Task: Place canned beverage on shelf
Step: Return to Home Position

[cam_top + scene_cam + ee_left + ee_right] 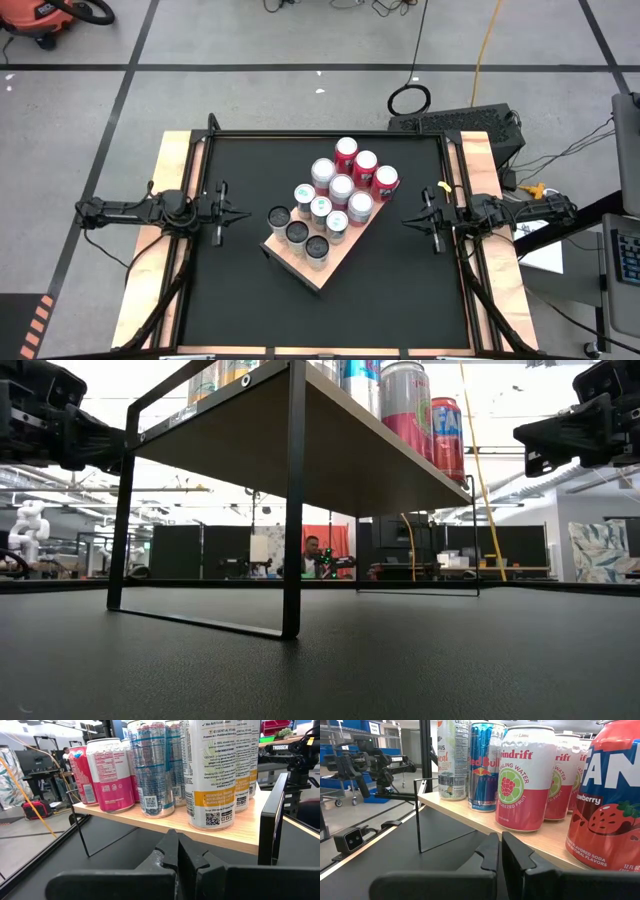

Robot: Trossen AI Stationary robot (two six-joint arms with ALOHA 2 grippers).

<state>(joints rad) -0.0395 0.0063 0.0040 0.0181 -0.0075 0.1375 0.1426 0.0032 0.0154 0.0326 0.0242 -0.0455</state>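
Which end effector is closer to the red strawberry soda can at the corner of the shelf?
Right. The right end effector sits close beside the red strawberry soda can, off the edge of the shelf; the left end effector is across the shelf, with other cans between.

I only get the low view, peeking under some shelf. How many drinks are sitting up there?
Observer: Twelve cans, in four rows of three on the shelf.
Operator: Are those arms holding anything?
Observer: No. The left end effector and the right end effector are both shut and empty, one on either side of the shelf.
Operator: Does the shelf sit straight?
Observer: No, it is turned diagonally on the black tabletop.
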